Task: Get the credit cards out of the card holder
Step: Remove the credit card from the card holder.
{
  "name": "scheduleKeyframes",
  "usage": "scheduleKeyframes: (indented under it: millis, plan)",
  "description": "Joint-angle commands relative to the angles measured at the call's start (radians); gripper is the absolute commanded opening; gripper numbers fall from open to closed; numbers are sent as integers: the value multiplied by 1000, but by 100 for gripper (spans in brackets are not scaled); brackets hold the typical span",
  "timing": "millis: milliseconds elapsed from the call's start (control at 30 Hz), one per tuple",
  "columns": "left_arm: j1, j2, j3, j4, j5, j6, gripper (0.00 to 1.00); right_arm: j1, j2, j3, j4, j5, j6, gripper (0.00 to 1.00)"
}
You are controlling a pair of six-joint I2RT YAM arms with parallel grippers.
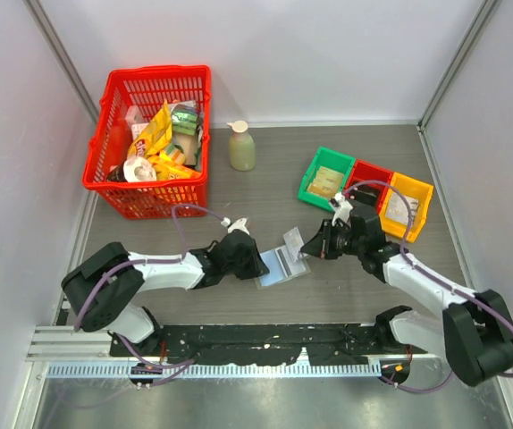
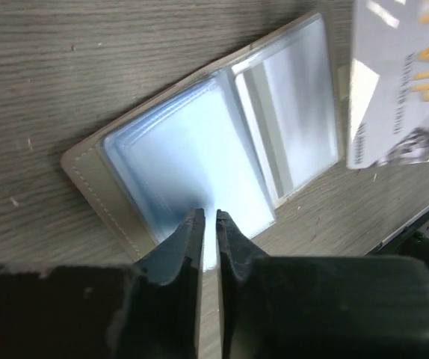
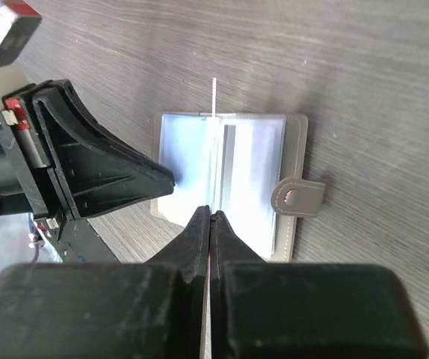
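The card holder lies open on the table, light blue panels up, grey-olive rim and snap tab showing. My left gripper is shut, its tips pressing down on the holder's left panel. My right gripper is shut on a white credit card with gold "VIP" lettering, held just above the holder's right side. In the right wrist view the card shows edge-on as a thin white line above my fingertips.
A red basket of snack packets stands at the back left. A soap bottle stands beside it. Green, red and yellow bins sit at the back right, close behind my right arm.
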Motion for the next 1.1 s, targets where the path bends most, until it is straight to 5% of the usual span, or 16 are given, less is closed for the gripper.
scheduleKeyframes:
  millis: [0, 267, 433, 867, 1067]
  plan:
    - [4, -97, 28, -94, -18, 105, 26, -4, -110, 150, -354, 66, -198, 1]
    - [56, -335, 176, -192, 77, 426, 69, -2, -213, 369, -647, 7, -352, 1]
    - [122, -357, 301, -263, 305, 634, 84, -2, -227, 459, -705, -172, -398, 1]
    - [220, -194, 537, -332, 890, 826, 68, -2, -179, 598, -825, -391, -608, 1]
    - [214, -153, 548, -318, 986, 825, 54, 1, -158, 603, -819, -453, -647, 1]
